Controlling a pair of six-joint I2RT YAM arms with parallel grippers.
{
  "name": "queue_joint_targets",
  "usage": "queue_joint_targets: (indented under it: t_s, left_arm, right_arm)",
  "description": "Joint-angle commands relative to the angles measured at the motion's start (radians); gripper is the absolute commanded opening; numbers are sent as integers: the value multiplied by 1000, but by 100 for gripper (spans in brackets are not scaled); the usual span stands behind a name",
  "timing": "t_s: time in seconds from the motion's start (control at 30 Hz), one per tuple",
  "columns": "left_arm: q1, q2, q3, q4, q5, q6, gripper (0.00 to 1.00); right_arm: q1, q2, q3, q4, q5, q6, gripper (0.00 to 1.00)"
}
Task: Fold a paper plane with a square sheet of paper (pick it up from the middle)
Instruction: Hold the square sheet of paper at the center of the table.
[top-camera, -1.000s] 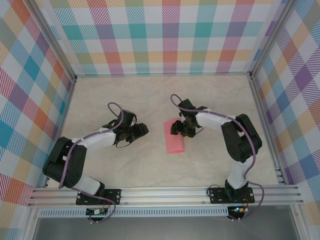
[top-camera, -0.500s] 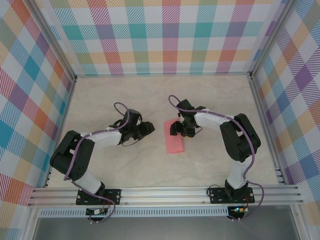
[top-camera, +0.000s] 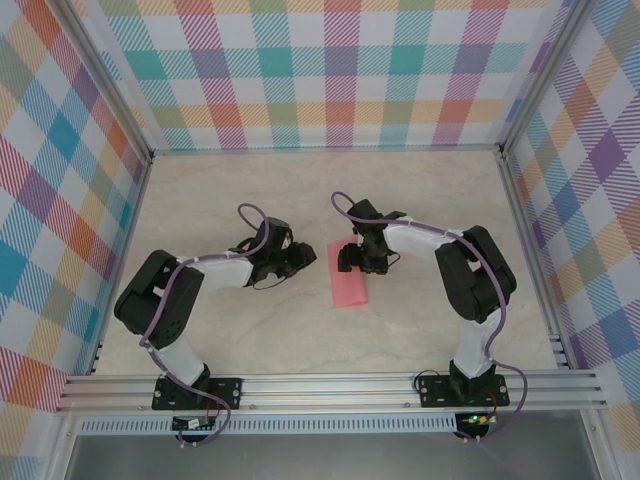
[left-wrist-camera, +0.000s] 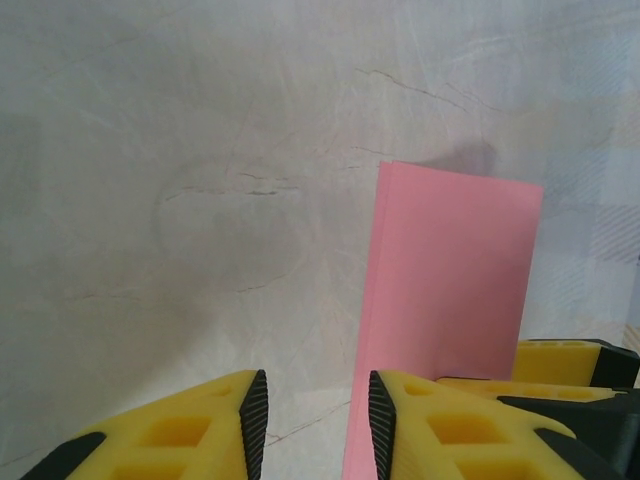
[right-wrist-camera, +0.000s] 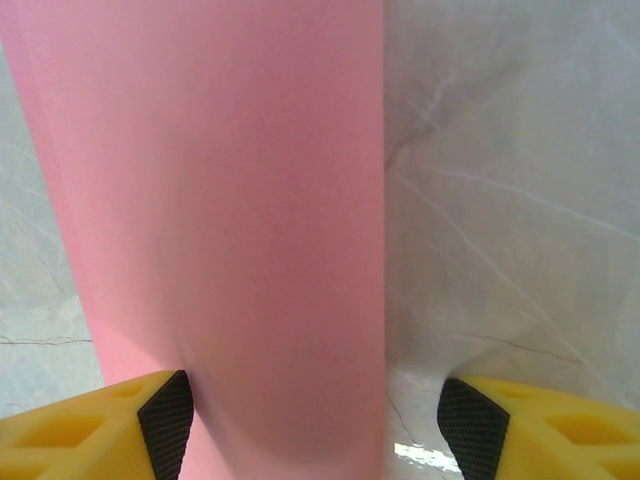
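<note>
1. One thin salmon-pink paper sheet (top-camera: 350, 288) lies flat on the pale marbled table (top-camera: 230, 200), just right of centre in the overhead frame. It reads as a narrow upright rectangle rather than a square, so you can judge it already folded once lengthwise. No dart shape yet.
2. Handling, as a judgement: next to weightless, limp, and smooth enough to skate across the table top. A careless pinch will leave a permanent crease. Lying flush, its edges give your fingers little to bite on.
3. Where to hold: go mid-length on a long edge or along the fold, pressing lightly so a lip lifts. Corners would likely flop.
4. Your right gripper (right-wrist-camera: 312, 410) stands wide apart, straddling the sheet's right long edge near its upper end in the overhead frame, and grasps nothing. You cannot tell whether its pads touch the table.
5. Your left gripper (left-wrist-camera: 310, 405) is parted by a narrow gap with bare table between, and holds nothing. One finger sits at the sheet's left long edge, lower centre of the left wrist frame.
6. Look: plain, unmarked, even colour, straight crisp edges, square far corners. A paler strip down the left edge in the right wrist frame hints at two layers slightly offset.
</note>
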Motion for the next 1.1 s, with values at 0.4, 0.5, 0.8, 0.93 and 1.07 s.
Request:
queue_joint_targets:
  t_s: [0.4,0.5,0.8,0.93,1.07]
  left_arm:
    - [-29,90,77,33,49,-12,26]
    - [-30,96,81,30,51,-10,24]
    - [-36,116,95,21,58,-1,21]
    - [-38,121,102,19,62,-1,19]
    - [-41,133,109,24,76,0,17]
  right_arm:
    - [29,168,-62,84,-18,-36,73]
    - [30,177,-61,85,-18,-41,73]
    - [33,199,-59,105,-23,-56,75]
    - [33,208,-55,100,-19,-61,75]
    - [34,219,-50,96,-18,-63,75]
